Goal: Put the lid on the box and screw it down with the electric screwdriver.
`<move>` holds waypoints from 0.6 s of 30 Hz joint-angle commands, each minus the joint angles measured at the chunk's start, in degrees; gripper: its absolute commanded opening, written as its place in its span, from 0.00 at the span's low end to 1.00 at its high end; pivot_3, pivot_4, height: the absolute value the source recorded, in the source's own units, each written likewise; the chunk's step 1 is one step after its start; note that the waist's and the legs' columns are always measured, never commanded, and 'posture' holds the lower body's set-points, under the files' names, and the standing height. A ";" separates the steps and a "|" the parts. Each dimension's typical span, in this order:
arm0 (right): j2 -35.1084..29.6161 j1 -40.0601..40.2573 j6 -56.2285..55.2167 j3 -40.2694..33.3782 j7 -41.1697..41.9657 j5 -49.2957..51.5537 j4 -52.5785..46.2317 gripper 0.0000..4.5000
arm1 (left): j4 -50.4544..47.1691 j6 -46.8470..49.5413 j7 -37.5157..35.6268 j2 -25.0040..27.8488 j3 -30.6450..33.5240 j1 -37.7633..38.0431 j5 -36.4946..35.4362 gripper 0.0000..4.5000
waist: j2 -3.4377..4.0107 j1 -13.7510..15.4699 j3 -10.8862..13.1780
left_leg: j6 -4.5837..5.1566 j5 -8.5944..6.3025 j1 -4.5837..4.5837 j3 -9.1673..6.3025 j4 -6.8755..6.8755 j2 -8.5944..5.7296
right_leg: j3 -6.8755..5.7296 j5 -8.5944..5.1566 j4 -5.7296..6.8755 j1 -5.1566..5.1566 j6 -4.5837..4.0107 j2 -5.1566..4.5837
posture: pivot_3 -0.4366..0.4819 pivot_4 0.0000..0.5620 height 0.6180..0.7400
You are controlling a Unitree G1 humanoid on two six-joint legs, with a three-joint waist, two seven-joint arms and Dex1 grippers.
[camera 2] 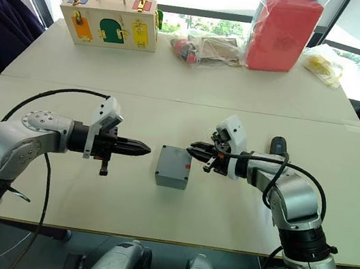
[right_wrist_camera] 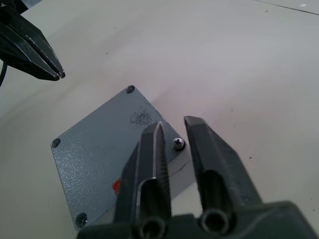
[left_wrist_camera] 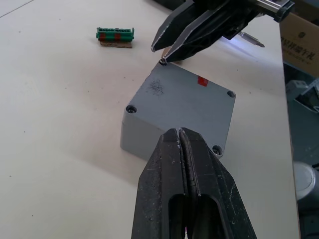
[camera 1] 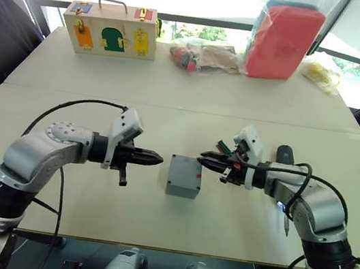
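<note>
Beige surface (camera 1: 72, 75) carries the box (camera 1: 184, 176), lid (left_wrist_camera: 187, 94) seated. Left hand (camera 1: 155, 159) pressed together beside it; right hand (right_wrist_camera: 174, 137) spread over a corner screw (right_wrist_camera: 178, 144). Next, I judge: fetch the screwdriver (camera 1: 286, 154) beyond the right hand.

The box (camera 1: 184, 175) is seen as a small square grey enclosure resting flat on the tabletop (camera 1: 170, 112), near its front middle. The lid (left_wrist_camera: 187, 97) is already seated on top of it, flush with its outline, with a screw hole at each corner, a small red mark near one edge and a dark scuffed patch. The electric screwdriver (camera 1: 286, 154) lies on the tabletop to the right of the box, well apart from it, largely hidden; its thin metal bit is lit bluish.
</note>
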 commanded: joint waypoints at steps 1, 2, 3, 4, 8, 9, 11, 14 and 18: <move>-0.76 -0.25 -1.04 -1.00 0.29 0.08 -1.48 0.54 | -1.09 -0.27 -0.05 -0.29 0.49 -1.11 -0.66 0.00 | 0.00 0.00 0.00 | 0.00 0.00 0.00 0.00 0.00 0.00 | 0.00 0.00 0.00 0.00 0.00 0.00 | 0.48 0.27 1.00; -0.89 -0.37 -0.86 -1.29 0.31 0.26 -1.56 0.62 | -1.01 -0.28 -0.05 -0.39 0.48 -1.23 -0.65 0.00 | 0.00 0.01 0.00 | 0.00 0.00 0.00 0.00 0.00 0.00 | 0.00 0.00 0.00 0.00 0.00 0.00 | 0.48 0.27 1.00; -1.09 -0.50 -0.49 -1.74 0.31 0.63 -1.80 0.70 | -0.88 -0.35 -0.12 -0.50 0.51 -1.37 -0.64 0.00 | 0.00 -0.02 0.00 | 0.00 0.00 0.00 0.00 0.00 0.00 | 0.00 0.00 0.00 0.00 0.00 0.00 | 0.48 0.27 1.00; -1.29 -0.61 0.09 -2.39 0.25 1.19 -2.13 0.70 | -0.72 -0.45 -0.20 -0.65 0.55 -1.60 -0.67 0.00 | 0.00 -0.03 0.00 | 0.00 0.00 0.00 0.00 0.00 0.00 | 0.00 0.00 0.00 0.00 0.00 0.00 | 0.48 0.27 1.00; -3.44 -2.54 9.14 -10.83 -1.09 8.24 -4.70 0.70 | -0.04 -0.73 -0.84 -1.85 0.89 -4.12 -1.49 0.00 | -0.02 0.23 0.01 | 0.00 0.00 -0.01 0.00 0.01 0.00 | 0.00 0.00 0.00 0.01 0.00 -0.01 | 0.48 0.27 1.00; -4.49 -3.99 12.59 -13.42 -1.96 9.99 -4.58 0.70 | 0.18 -1.10 -1.40 -2.02 0.74 -4.77 -1.47 0.00 | -0.02 0.19 0.01 | 0.01 0.00 -0.02 -0.01 0.04 0.00 | -0.01 0.00 0.00 0.03 0.00 -0.01 | 0.48 0.27 1.00; -7.04 -6.92 18.06 -16.82 -3.54 11.85 -3.37 0.77 | 0.37 -1.85 -2.28 -2.24 -0.13 -5.82 -1.19 0.00 | -0.02 0.09 0.01 | 0.04 -0.02 -0.02 0.00 0.07 -0.03 | 0.00 0.00 -0.01 0.04 0.00 -0.06 | 0.48 0.27 1.00; -13.08 -14.17 30.99 -19.09 -5.56 13.08 0.65 0.92 | 0.07 -3.71 -5.21 -1.95 -1.94 -7.31 -0.55 0.00 | -0.02 0.02 0.01 | 0.25 -0.14 -0.01 0.00 0.04 -0.02 | 0.00 0.00 -0.01 0.01 0.00 -0.06 | 0.48 0.27 1.00; -20.58 -21.07 44.32 -15.32 -8.81 11.34 8.22 0.99 | 0.15 -7.79 -9.06 -1.23 -5.20 -8.77 2.06 0.00 | -0.01 0.06 0.02 | 0.24 -0.14 -0.03 0.00 -0.01 0.03 | 0.00 -0.01 -0.03 -0.03 -0.03 -0.10 | 0.48 0.27 1.00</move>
